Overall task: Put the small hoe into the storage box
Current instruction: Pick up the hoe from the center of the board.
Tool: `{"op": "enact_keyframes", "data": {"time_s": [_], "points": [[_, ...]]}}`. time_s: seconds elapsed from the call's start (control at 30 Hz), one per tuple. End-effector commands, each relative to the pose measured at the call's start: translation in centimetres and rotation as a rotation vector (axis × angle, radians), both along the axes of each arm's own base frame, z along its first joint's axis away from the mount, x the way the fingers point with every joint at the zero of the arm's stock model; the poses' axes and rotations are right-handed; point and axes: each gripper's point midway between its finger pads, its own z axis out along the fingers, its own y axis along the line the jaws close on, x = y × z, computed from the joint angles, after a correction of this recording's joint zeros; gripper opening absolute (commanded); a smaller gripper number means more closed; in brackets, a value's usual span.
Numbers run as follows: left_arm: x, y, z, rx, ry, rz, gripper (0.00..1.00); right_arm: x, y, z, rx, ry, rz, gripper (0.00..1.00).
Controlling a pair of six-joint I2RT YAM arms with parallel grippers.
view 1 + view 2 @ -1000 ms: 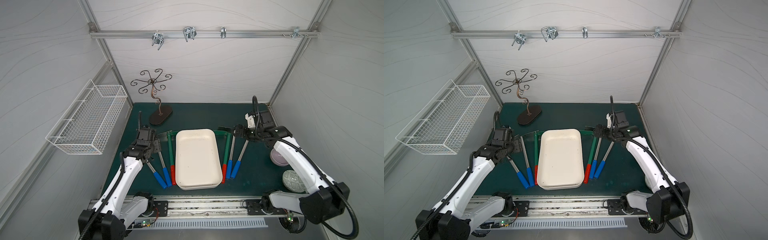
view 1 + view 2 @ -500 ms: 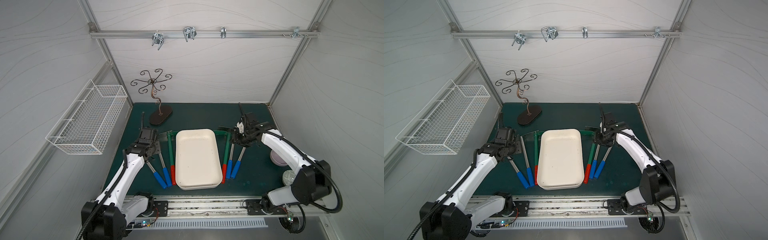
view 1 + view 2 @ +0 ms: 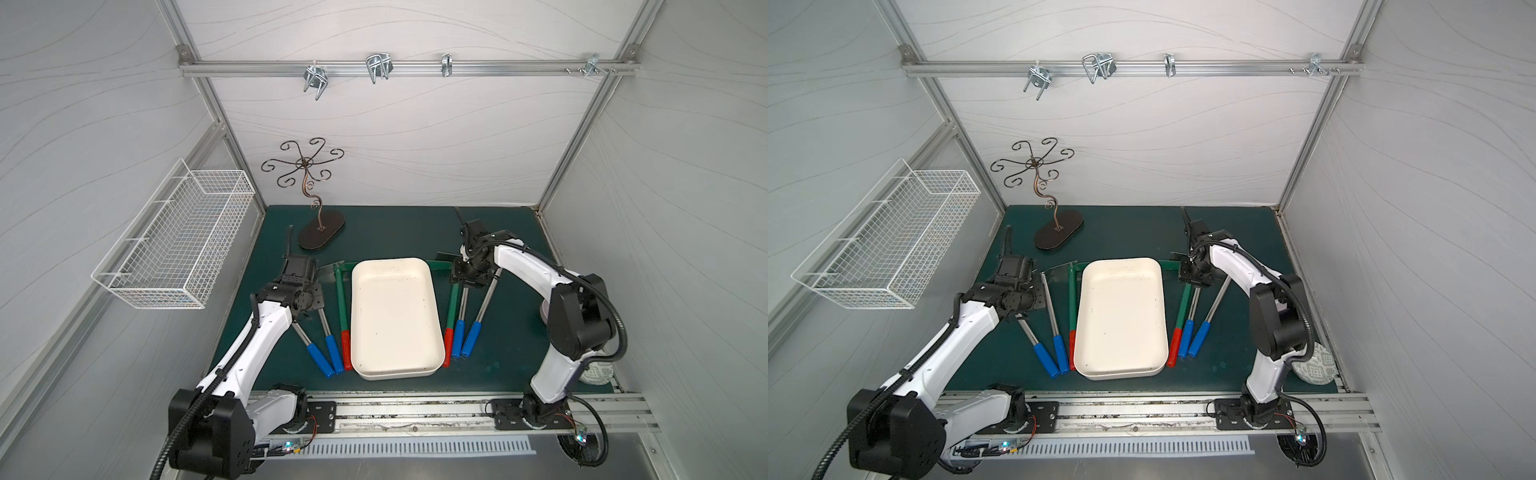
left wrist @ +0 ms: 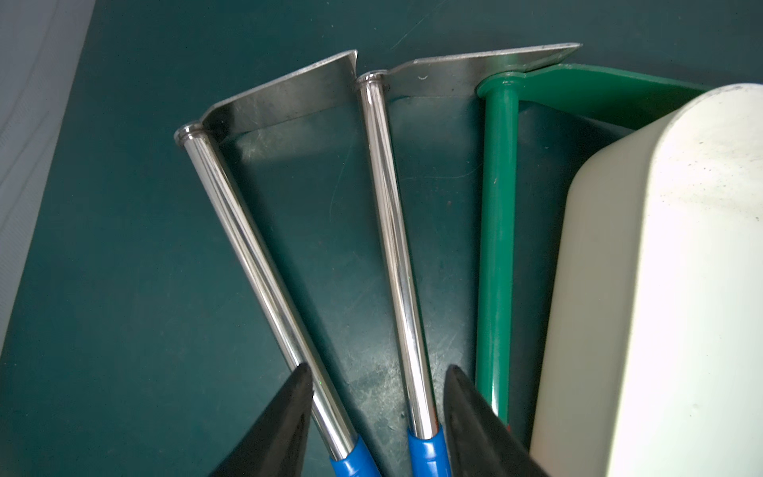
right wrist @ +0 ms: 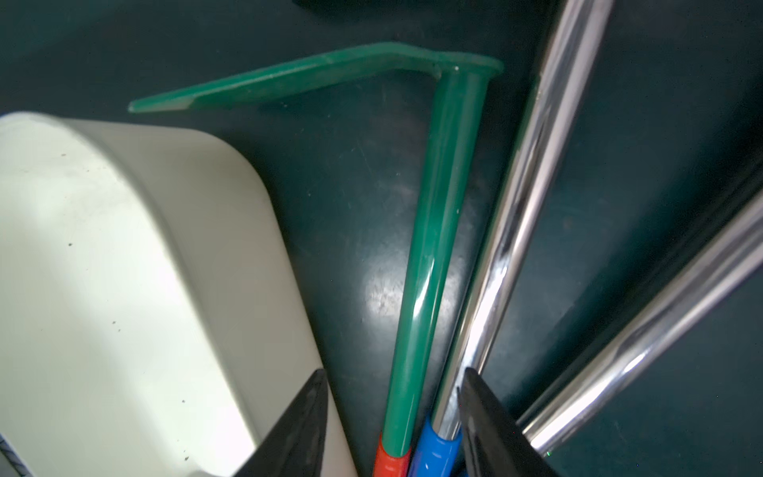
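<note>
The cream storage box (image 3: 395, 316) lies mid-mat in both top views, with three small hoes on each side of it. My left gripper (image 4: 377, 371) hangs open low over the left group. Its fingertips straddle two steel hoes with blue handles (image 4: 247, 231) (image 4: 392, 231), and a green hoe (image 4: 497, 231) lies just outside, against the box (image 4: 660, 268). My right gripper (image 5: 392, 373) is open over the right group. The green, red-handled hoe (image 5: 437, 231) and one steel hoe (image 5: 524, 186) lie between its fingers, and another steel hoe (image 5: 681, 281) lies outside. Neither gripper holds anything.
A white wire basket (image 3: 174, 245) hangs on the left wall. A dark scrolled metal stand (image 3: 320, 232) sits at the back left of the mat. A patterned round object (image 3: 1312, 365) lies at the front right, behind the right arm's base. Metal hooks (image 3: 378, 70) hang from the back rail.
Both grippers have narrowed. The right arm has swung round and lowered its gripper toward the hoe shafts beside the box. The left gripper has barely shifted.
</note>
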Motion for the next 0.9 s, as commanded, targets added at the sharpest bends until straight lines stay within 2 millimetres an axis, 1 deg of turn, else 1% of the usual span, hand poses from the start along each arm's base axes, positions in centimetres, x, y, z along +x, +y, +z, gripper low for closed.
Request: {"op": "enact_keyframes", "data": {"time_s": [0.0,0.23,0.5,0.87], "points": [[0.9,-0.2,1.3,-0.024,-0.033,0.035,0.53,0.1,-0.1,-0.9,-0.045,0.036,-0.006,0.52],[0.9,-0.5,1.0,-0.046,-0.02,0.044,0.53,0.8,-0.1,-2.8,-0.084,0.078,-0.029,0.51],[0.9,-0.6,0.8,-0.053,-0.01,0.042,0.52,0.8,-0.3,-4.9,-0.113,0.114,-0.062,0.5],[0.9,-0.7,0.5,-0.057,0.002,0.039,0.52,0.8,0.9,-7.0,-0.123,0.146,-0.067,0.48]]}}
